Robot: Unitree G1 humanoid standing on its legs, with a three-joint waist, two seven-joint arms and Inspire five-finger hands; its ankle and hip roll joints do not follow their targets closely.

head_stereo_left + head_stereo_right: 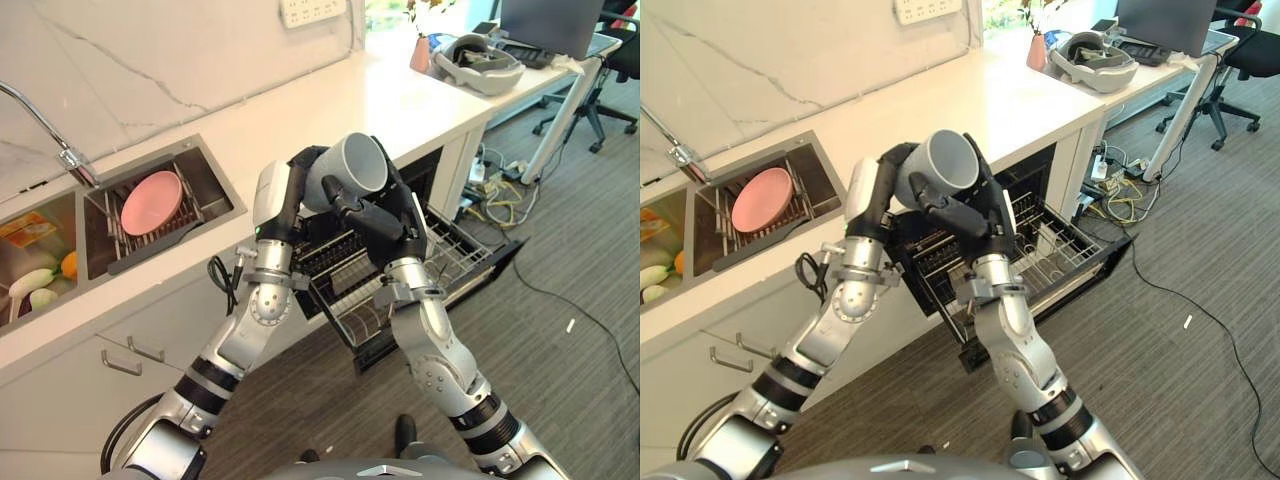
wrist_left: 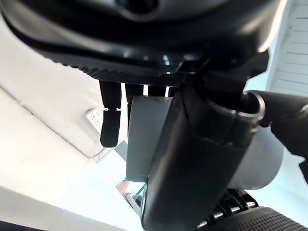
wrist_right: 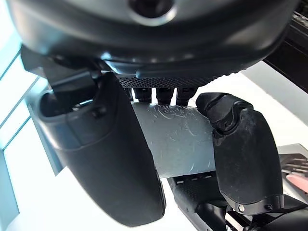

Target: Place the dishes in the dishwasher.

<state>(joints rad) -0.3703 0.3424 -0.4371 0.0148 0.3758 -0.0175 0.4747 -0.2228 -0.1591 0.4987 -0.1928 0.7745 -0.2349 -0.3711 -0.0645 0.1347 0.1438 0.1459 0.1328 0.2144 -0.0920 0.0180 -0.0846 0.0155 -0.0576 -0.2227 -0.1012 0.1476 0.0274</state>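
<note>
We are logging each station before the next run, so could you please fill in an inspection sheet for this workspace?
Surface: white countertop with a sunken sink; grey carpet floor.
Job's things: grey cup held up in the left hand above the open dishwasher rack; pink plate standing in the sink's drying rack.
Clutter: food items in the sink's left compartment; headset and small vase at the counter's far end.
Hands: left hand curled round the cup, right hand open beside it.
Cables: a tangle of cables on the floor under the desk.
Surroundings: marble wall with socket strip, faucet, office chair.
</note>
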